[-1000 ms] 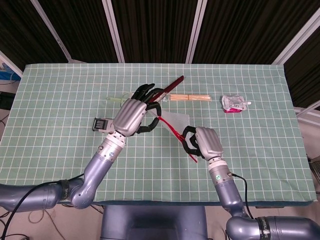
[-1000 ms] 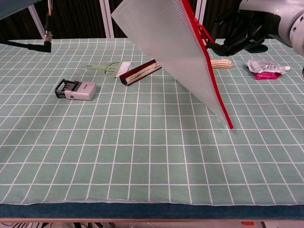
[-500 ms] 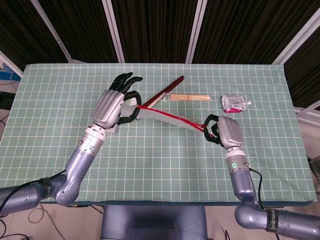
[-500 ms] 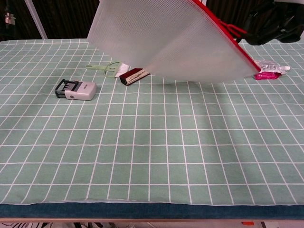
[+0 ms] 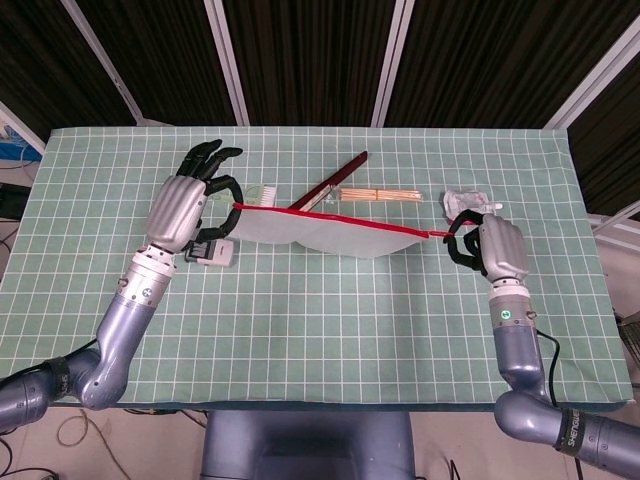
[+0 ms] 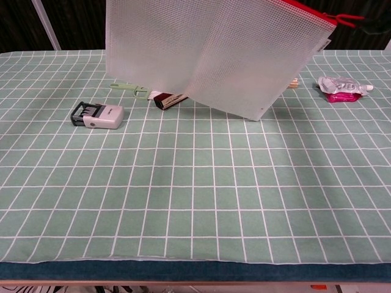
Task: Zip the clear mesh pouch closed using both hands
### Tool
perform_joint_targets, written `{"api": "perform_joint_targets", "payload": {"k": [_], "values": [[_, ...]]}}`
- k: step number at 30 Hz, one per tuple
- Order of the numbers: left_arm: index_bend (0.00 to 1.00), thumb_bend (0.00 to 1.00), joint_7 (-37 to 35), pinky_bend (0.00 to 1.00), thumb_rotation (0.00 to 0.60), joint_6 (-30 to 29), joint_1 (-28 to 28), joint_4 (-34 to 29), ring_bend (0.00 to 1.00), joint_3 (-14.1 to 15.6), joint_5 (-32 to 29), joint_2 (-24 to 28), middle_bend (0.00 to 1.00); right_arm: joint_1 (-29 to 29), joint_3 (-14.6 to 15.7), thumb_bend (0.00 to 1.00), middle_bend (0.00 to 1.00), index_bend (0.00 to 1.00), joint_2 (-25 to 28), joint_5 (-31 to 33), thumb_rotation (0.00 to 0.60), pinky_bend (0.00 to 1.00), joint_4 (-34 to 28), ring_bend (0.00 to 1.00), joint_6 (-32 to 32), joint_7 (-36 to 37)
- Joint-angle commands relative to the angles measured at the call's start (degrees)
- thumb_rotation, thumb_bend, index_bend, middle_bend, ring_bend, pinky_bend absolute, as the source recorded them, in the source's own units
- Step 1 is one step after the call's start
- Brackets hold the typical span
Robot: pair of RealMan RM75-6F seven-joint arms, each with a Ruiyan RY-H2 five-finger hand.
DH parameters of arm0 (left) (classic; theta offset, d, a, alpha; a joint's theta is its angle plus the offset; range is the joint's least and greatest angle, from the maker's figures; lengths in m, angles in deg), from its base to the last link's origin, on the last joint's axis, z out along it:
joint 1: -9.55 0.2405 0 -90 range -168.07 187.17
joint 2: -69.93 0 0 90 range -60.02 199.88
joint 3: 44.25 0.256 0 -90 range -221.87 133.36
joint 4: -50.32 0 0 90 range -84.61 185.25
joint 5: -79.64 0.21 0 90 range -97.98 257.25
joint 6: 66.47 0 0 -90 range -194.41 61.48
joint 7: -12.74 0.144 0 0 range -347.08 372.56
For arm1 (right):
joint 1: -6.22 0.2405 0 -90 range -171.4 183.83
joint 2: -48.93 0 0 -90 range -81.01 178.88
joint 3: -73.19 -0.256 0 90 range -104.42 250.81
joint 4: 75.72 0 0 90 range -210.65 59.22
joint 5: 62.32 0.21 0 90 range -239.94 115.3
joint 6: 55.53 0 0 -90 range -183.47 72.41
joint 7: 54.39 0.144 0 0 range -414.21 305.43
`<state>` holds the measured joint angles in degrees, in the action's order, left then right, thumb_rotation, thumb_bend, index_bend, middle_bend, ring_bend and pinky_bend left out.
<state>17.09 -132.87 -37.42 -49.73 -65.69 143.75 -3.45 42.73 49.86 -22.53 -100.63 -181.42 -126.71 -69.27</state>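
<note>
Head view
Pouch: the pouch (image 5: 330, 232) hangs above the table (image 5: 300, 330), stretched between the two hands, sloping down to the right, its red zipper edge (image 5: 340, 219) uppermost.
Left hand: the left hand (image 5: 185, 207) pinches the pouch's left end; the other fingers are spread.
Right hand: the right hand (image 5: 490, 245) curls closed on something at the pouch's right end; whether that is the zipper pull or the corner, I cannot tell.
Behind the pouch: a bundle of sticks (image 5: 380, 195) and a crumpled packet (image 5: 468, 205).

Chest view
Pouch: it hangs as a broad sheet (image 6: 214, 52) in front of the far things; a stamp (image 6: 98, 115) sits below its left side.
Hands: neither shows clearly here.

Handling
Feel: light, limp mesh that likely sags unless kept taut; best held at one end while the other hand draws the pull along the zipper.

Change
Since earlier: a second ago the pouch slanted steeply with the hands close together; now the hands are spread wide and the zipper still slopes down to the right.
</note>
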Motion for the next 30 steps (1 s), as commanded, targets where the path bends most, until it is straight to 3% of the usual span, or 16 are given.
{"api": "perform_joint_targets", "payload": {"k": [1, 15, 17, 20, 23, 24, 27, 30], "values": [[0.60, 0.42, -0.3, 0.05, 0.600, -0.1, 0.4, 0.2, 0.00, 0.2, 0.3, 0.2, 0.15, -0.2, -0.2, 0.58, 1.00, 0.70, 0.3, 0.2, 0.600, 0.94, 0.2, 1.00, -0.1, 0.1], [0.60, 0.42, -1.6, 0.05, 0.600, 0.2, 1.6, 1.0, 0.00, 0.7, 0.8, 0.7, 0.15, -0.6, -0.6, 0.58, 1.00, 0.70, 1.0, 0.6, 0.600, 0.94, 0.7, 1.00, -0.2, 0.2], [0.58, 0.38, -1.7, 0.04, 0.600, 0.4, 1.7, 1.1, 0.00, 0.8, 0.8, 0.7, 0.14, -0.6, -0.4, 0.58, 1.00, 0.70, 1.1, 0.5, 0.600, 0.94, 0.6, 1.00, 0.0, 0.0], [0.47, 0.26, -1.4, 0.01, 0.600, 1.6, 1.7, 0.7, 0.00, 1.2, 0.1, 1.1, 0.10, -0.5, 0.1, 0.55, 1.00, 0.66, 1.2, 0.2, 0.600, 0.90, 0.6, 0.99, 0.1, -0.6], [0.38, 0.16, -1.2, 0.00, 0.600, 2.7, 1.8, 0.1, 0.00, 1.4, -0.5, 1.9, 0.06, -0.5, 0.3, 0.42, 0.92, 0.44, 1.6, 0.5, 0.600, 0.77, 0.4, 0.87, 0.8, -1.0], [0.35, 0.14, -1.2, 0.00, 0.600, 2.8, 1.8, 0.0, 0.00, 1.3, -0.6, 2.0, 0.05, -0.4, 0.3, 0.36, 0.84, 0.32, 1.7, 0.6, 0.600, 0.70, 0.2, 0.79, 1.0, -1.0], [0.31, 0.11, -1.4, 0.00, 0.600, 2.5, 2.1, -0.3, 0.00, 1.3, -0.8, 2.2, 0.04, -0.4, 0.2, 0.26, 0.62, 0.11, 2.1, 1.0, 0.600, 0.53, -0.2, 0.62, 1.2, -1.2], [0.28, 0.10, -1.4, 0.00, 0.600, 2.0, 2.8, -0.8, 0.00, 1.4, -0.7, 2.7, 0.04, -0.5, 0.2, 0.23, 0.44, 0.01, 2.6, 0.8, 0.600, 0.41, -0.7, 0.44, 1.1, -1.1]]}}
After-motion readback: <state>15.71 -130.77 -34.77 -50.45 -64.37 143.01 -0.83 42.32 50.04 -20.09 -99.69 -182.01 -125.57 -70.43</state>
